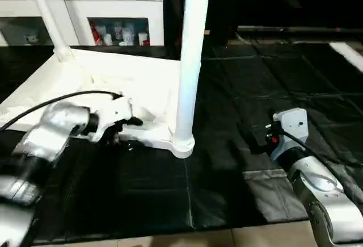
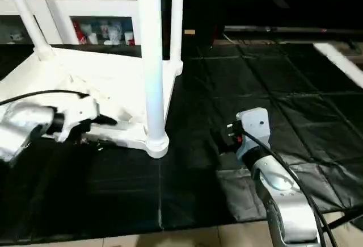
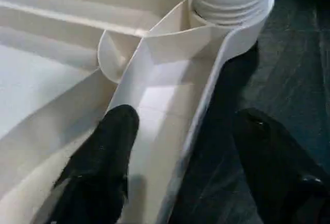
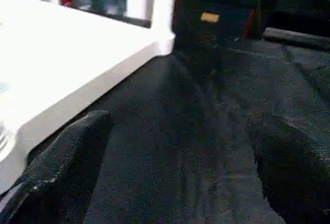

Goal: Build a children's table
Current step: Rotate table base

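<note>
The left hand (image 3: 180, 147) is spread wide over the near rim of the white table top (image 1: 113, 82), one finger inside the rim and one outside. The right hand (image 4: 175, 167) is spread too, holding nothing, above the black mat (image 1: 255, 88). The top lies upside down on the mat with legs (image 1: 190, 59) sticking up, and a white cabinet (image 1: 108, 8) stands behind.

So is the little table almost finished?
Getting close. Three legs stand in the upside-down table top: near leg, far right leg, far left leg. The left end effector, open, straddles the top's near rim. The right end effector is open over the mat. Left: probably a fourth leg, then flipping it.
</note>
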